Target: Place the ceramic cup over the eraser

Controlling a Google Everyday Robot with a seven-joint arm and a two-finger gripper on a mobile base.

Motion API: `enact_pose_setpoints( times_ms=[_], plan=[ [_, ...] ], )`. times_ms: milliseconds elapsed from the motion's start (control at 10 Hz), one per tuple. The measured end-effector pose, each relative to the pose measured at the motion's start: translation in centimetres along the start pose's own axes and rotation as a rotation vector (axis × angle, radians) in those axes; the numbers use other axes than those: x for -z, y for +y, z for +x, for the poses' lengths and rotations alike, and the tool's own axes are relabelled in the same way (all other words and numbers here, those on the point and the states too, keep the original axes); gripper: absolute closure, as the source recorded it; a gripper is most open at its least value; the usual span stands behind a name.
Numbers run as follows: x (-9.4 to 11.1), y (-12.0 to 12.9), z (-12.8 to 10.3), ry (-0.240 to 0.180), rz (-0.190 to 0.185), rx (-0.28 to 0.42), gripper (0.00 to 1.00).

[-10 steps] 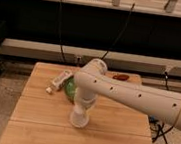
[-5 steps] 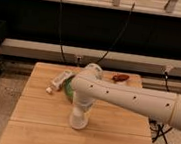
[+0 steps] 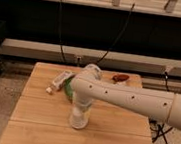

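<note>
Pincer [image 3: 79, 116] points down near desk [image 3: 35, 129] front edge; grip state hidden, cannot tell. Eraser unseen, perhaps beneath. Green bowl [image 3: 68, 87] behind arm.

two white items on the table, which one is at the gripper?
Neither can be seen there; the white part over the front-middle of the table is the robot's wrist. The white tube-like object lies apart at the back left, beside the green bowl.

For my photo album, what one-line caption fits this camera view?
White robot arm reaches down over a wooden table, its gripper hidden beneath its wrist, with a green bowl behind.
</note>
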Motion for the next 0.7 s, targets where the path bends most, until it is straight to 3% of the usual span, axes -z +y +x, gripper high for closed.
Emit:
enact_pose_setpoints(
  times_ms=[400,700],
  plan=[
    [0.25,0.91,0.85,-0.017,0.021,-0.032,0.2],
    [0.49,0.34,0.36,-0.013,0.011,-0.006,0.2]
  ],
)
